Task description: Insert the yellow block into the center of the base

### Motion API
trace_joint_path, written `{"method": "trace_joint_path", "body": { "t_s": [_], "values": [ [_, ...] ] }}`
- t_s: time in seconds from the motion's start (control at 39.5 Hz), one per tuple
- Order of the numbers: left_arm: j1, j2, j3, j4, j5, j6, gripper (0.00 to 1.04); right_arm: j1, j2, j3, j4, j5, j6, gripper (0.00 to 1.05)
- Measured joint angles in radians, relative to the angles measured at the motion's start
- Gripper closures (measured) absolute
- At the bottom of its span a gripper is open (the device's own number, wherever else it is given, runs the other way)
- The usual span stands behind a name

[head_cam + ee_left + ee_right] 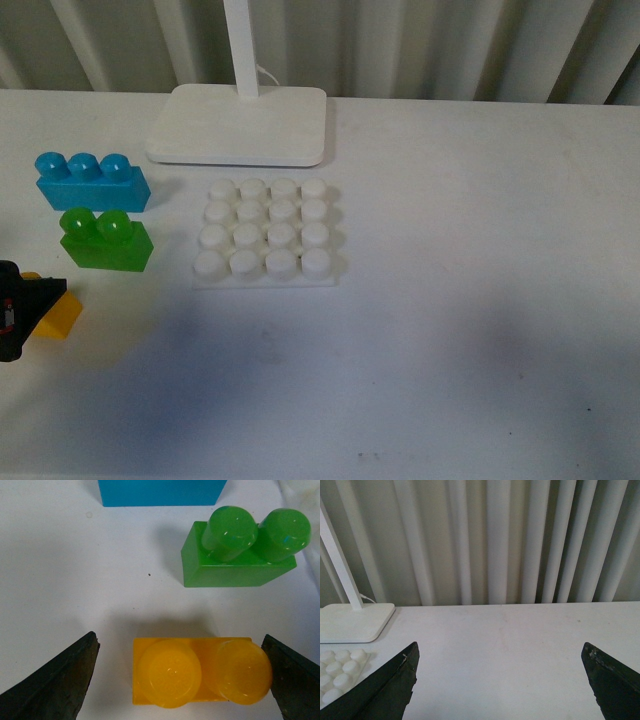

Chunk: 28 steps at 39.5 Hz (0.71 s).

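The left gripper [179,677] stands wide open astride the yellow block [200,655], near the worktop's left edge, gripping nothing. One jaw sits closer, so closing could skew the block and misalign it over the base [265,228]. The right gripper [500,680] gapes empty.

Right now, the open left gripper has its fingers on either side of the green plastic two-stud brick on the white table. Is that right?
No. The left gripper is open around the orange-yellow plastic two-stud brick, not the green brick, which lies apart beyond it. The left wrist view shows this.
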Motion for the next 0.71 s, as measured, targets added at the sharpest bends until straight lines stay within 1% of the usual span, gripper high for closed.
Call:
{"method": "trace_joint_path", "body": {
  "t_s": [0.71],
  "values": [
    [-0.013,0.031,0.000,0.015,-0.045,0.022,0.06,0.000,0.000,0.000,0.000,0.000,0.000,0.09]
  ]
}}
